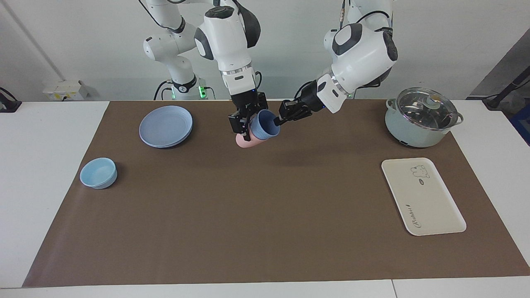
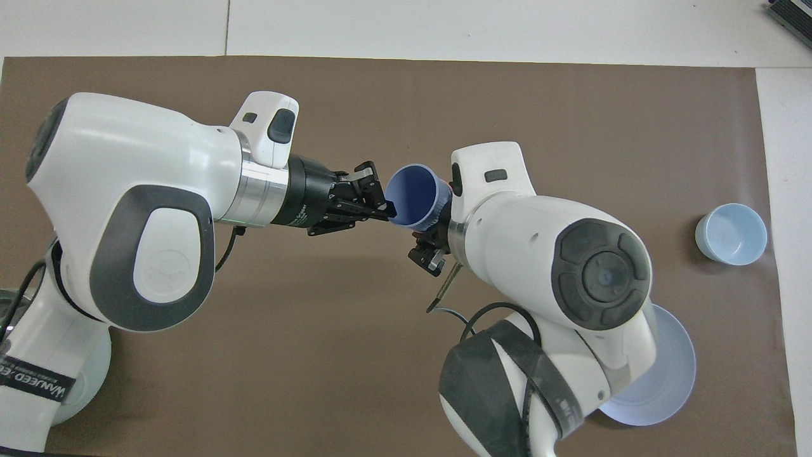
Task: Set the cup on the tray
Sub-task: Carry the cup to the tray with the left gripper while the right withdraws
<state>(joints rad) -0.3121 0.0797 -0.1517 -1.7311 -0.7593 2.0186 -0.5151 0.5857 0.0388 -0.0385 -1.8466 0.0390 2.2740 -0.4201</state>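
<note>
Pink cup (image 1: 245,142) half hidden under right gripper (image 1: 245,122) clamping nested cups, left gripper (image 1: 276,121) pinching cup (image 1: 265,125) rim, tray (image 1: 430,207) bare.

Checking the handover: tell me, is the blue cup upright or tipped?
Tipped: the cup lies sideways in the air, its open mouth facing the left claw.

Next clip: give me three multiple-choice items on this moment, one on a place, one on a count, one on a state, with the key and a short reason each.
1. Where is the periwinkle cup?
A. On the tray
B. In the air between both grippers
C. In the bowl

2. How many cups are nested together?
A. Two
B. One
C. Three

3. What lies on the cream tray?
A. The cup
B. The pot lid
C. Nothing

Key: B, the right gripper and the left gripper both pinch it above the mat; A, a pink cup sheathes its base; C, its surface is bare.
</note>
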